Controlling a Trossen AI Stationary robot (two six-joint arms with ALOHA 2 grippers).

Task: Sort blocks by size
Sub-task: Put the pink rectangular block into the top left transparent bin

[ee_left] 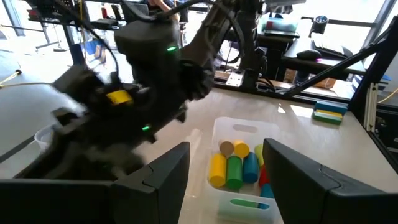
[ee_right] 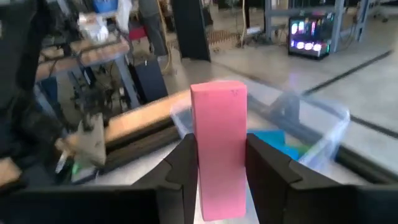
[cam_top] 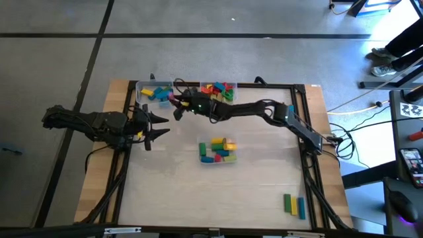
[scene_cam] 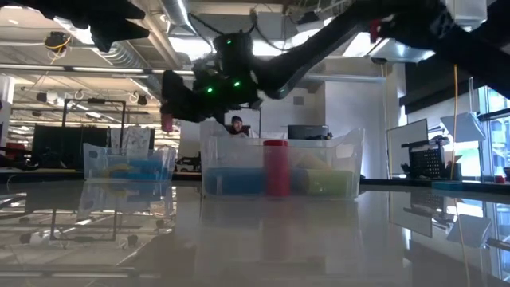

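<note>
My right gripper [cam_top: 176, 106] reaches across the far side of the table and is shut on a pink block [ee_right: 219, 146], just near the far-left clear tub [cam_top: 156, 91] that holds blue, yellow and green blocks. My left gripper [cam_top: 158, 127] is open and empty over the left of the table. A far-middle tub [cam_top: 219, 88] holds red, green and yellow blocks. A centre tub [cam_top: 218, 151] holds several coloured blocks. Three blocks [cam_top: 295, 204] lie at the near right. My right gripper pinches the pink block's two long sides [ee_right: 200, 168] between its two fingers, at the block's lower half. The block's free end sticks out past the fingertips. In the low view the block [scene_cam: 166, 122] is lifted clear, above the table.
A black frame rail [cam_top: 218, 84] runs round the table's edges. The right arm [cam_top: 264, 111] stretches over the far side, across the far-middle tub. Bare tabletop lies in the near left and near middle.
</note>
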